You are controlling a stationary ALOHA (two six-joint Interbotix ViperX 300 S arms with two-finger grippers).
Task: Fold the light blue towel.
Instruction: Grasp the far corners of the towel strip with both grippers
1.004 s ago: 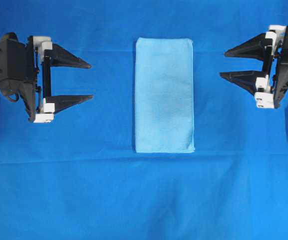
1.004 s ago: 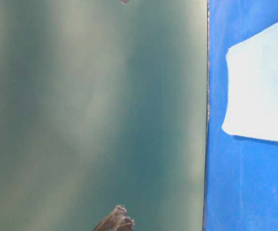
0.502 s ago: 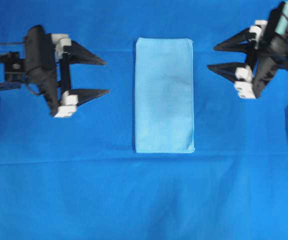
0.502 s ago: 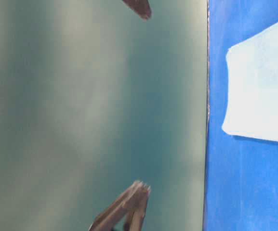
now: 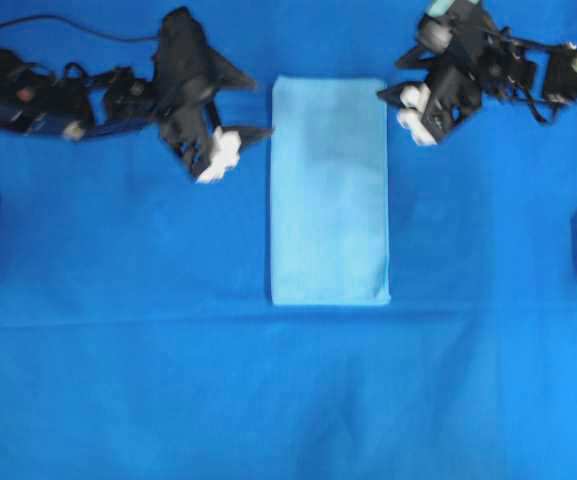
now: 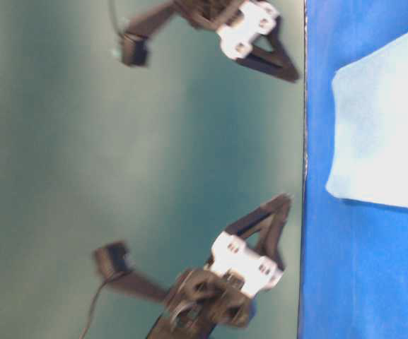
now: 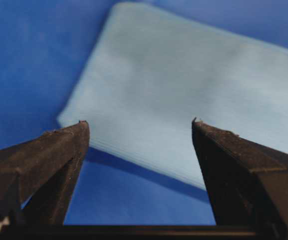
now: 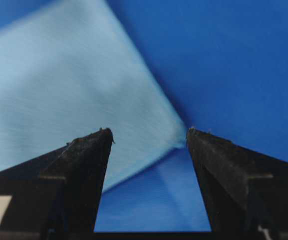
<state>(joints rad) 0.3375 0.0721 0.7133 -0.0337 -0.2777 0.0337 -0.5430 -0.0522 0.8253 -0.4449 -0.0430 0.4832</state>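
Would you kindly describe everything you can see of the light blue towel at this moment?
The light blue towel is a thin, pale sky-blue cloth with a fine woven look, lying flat as a tall, neat rectangle on the royal-blue sheet. Its edges are straight and its corners slightly rounded. Stacked layers show along one edge in the left wrist view, so it appears already folded. Nothing grips it: both open grippers sit beside its top corners, apparently not touching.

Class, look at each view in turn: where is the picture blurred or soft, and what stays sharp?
Overhead: both arms smear, the left hand most; the light blue towel stays crisp. Table-level: arms soft, towel washed pale. Left wrist: fingertips sharp, towel behind hazy. Right wrist: towel streaked, fingertips sharp.
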